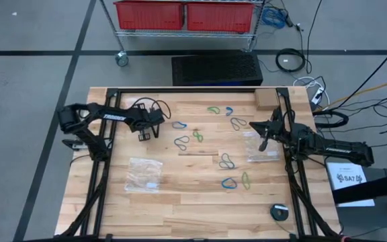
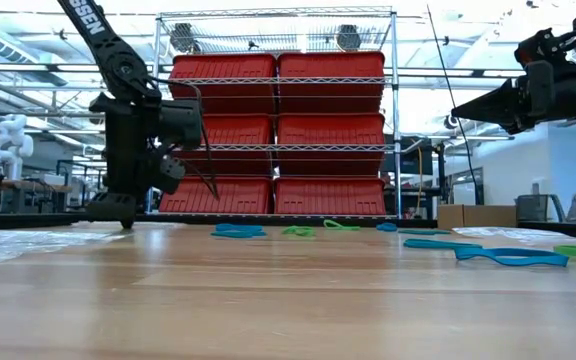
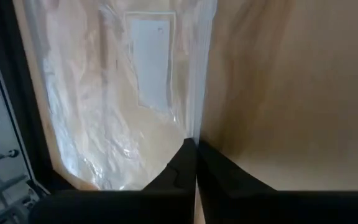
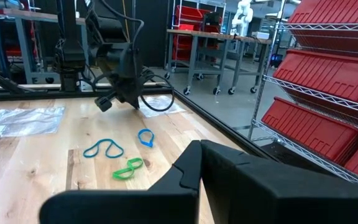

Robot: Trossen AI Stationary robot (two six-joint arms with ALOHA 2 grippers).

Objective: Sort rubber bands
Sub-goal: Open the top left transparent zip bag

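Note:
Several rubber bands in teal, blue and green lie scattered flat on the middle of the wooden table (image 1: pixel 180 222): a teal one (image 1: pixel 181 142), a green one (image 1: pixel 197 137), a blue one (image 1: pixel 229 183). My left gripper (image 1: pixel 144 136) points down, shut on the edge of a clear bag, low over the table left of the bands. In the left wrist view its tips (image 3: pixel 196 146) stand at the edge of a clear bag (image 3: pixel 123 106). My right gripper (image 1: pixel 263 142) is shut and holding nothing, raised well above the table (image 2: pixel 463 108) over the right side. It faces the bands (image 4: pixel 103 149).
A clear plastic bag (image 1: pixel 144 173) lies near the left gripper, on its near side. A second bag (image 1: pixel 262 153) lies under the right gripper. A cardboard box (image 1: pixel 266 99) sits at the far edge and a round black object (image 1: pixel 279 212) at the near right. Black frame rails run along both sides.

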